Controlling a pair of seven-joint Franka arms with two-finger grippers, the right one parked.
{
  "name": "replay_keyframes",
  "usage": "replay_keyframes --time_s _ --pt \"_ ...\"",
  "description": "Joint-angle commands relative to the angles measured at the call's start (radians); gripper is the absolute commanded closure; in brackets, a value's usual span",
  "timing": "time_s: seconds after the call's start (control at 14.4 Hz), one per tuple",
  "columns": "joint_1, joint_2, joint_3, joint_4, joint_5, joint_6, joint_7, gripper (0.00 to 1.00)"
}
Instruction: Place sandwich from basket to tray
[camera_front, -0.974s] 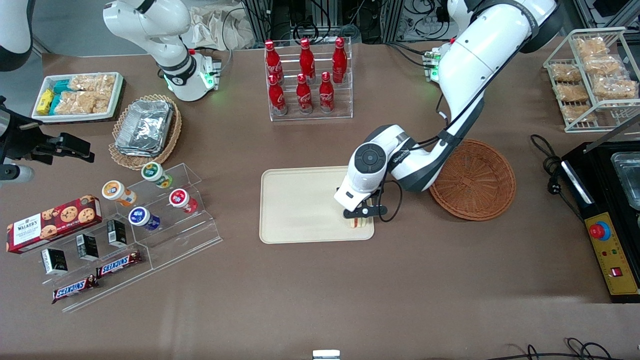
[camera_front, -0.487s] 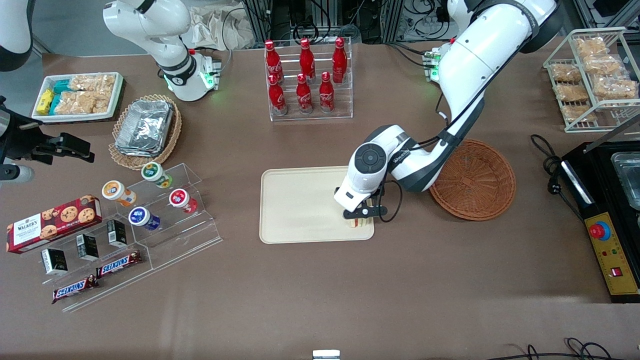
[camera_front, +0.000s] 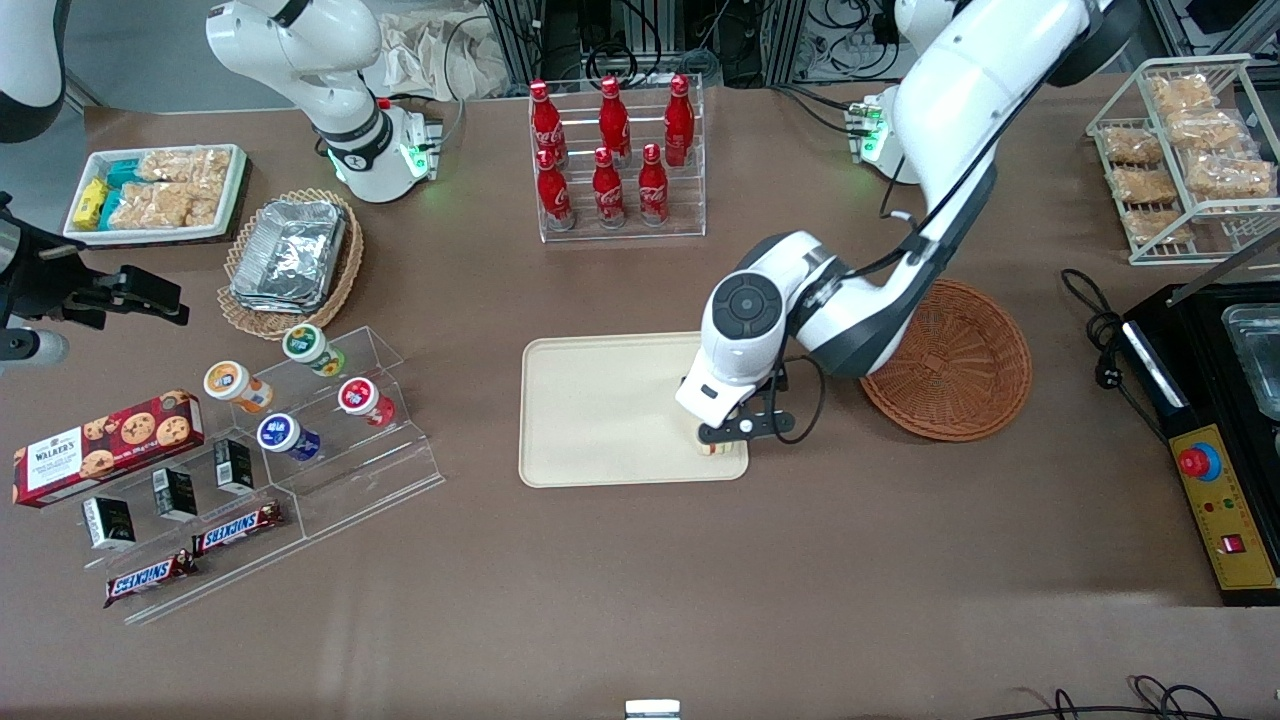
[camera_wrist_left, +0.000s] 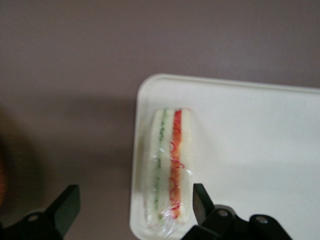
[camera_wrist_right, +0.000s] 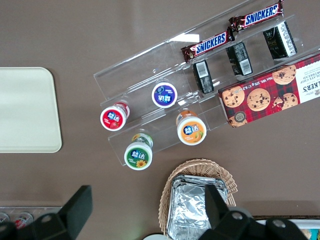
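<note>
Now the gripper is seen wide open well above the sandwich, with neither finger touching it, so nothing is held. The sandwich is laid in the corner of the tray that is nearest to the basket and to the front camera, standing on its edge with the green and red filling stripes upward. The basket is seen beside the tray, toward the working arm's end of the table, and nothing is seen inside it.
</note>
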Motion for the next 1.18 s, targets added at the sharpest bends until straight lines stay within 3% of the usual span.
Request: replay_keyframes --time_s 0.0,0.28,0.49,0.9,1.11 --pt "0.06 -0.144 0.002 0.028 -0.053 -0.137 0.001 0.0" --pt "0.227 -0.345 0.001 0.027 -0.174 -0.249 0.137 0.0" --pt "0.385 -0.437 0.002 0.022 -0.263 -0.316 0.379 0.0" --pt "0.642 -0.483 0.004 0.025 -0.286 -0.399 0.872 0.0" --pt "0.615 -0.474 0.1 0.07 -0.291 -0.403 1.01 0.0"
